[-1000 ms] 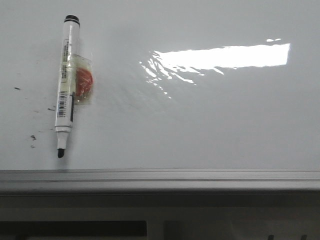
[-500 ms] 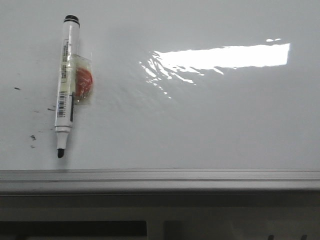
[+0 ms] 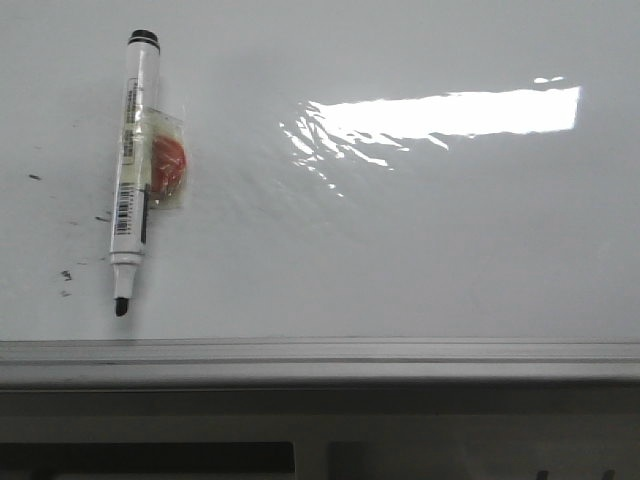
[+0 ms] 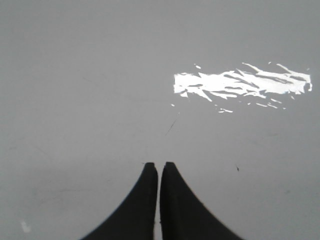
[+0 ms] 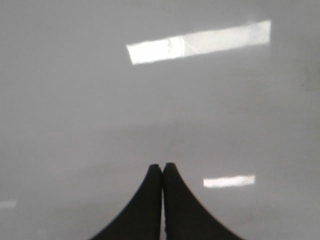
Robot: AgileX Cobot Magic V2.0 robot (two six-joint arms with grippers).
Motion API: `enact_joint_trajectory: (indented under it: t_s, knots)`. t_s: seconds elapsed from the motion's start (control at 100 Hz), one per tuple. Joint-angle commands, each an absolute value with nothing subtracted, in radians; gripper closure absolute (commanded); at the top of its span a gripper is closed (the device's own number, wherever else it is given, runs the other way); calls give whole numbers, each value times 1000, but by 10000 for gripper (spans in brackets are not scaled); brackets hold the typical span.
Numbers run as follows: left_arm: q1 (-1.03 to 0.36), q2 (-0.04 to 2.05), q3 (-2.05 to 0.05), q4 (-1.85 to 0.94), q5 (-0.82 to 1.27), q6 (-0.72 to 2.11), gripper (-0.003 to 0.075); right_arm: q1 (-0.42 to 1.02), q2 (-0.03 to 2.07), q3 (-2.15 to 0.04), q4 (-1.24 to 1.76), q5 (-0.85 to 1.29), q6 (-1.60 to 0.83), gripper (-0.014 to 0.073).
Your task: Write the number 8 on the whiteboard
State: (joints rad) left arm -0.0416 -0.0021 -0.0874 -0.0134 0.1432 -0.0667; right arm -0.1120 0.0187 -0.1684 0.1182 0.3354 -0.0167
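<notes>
The whiteboard [image 3: 400,260] is glossy white and fills the front view, with a grey metal edge rail [image 3: 320,358] along its near side. No number 8 shows on it. An uncapped white marker [image 3: 133,165] with a black tip lies on the board at the left, tip toward the rail, with an orange piece in clear tape [image 3: 166,166] stuck to it. Neither gripper shows in the front view. My left gripper [image 4: 159,165] is shut and empty over bare board. My right gripper [image 5: 163,165] is shut and empty over bare board.
Small black smudge specks [image 3: 66,274] lie left of the marker. Bright light glare [image 3: 440,115] sits on the board's right half. A thin dark scratch [image 4: 171,126] shows in the left wrist view.
</notes>
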Motion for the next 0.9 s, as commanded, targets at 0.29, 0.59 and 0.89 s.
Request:
enact_joint_trajectory:
  t_s: [0.29,0.59,0.89]
  knots:
    - [-41,155,-240,32,197,-71,723,-90,202,-311,123,345,-26,657]
    - [-41,261,-210,-11,-31,-71,241,-44,202,-285,121,318,-26,657]
    - [-225,454,-208,22,-237,-73,294,-44,202,-281,121,318,-26,657]
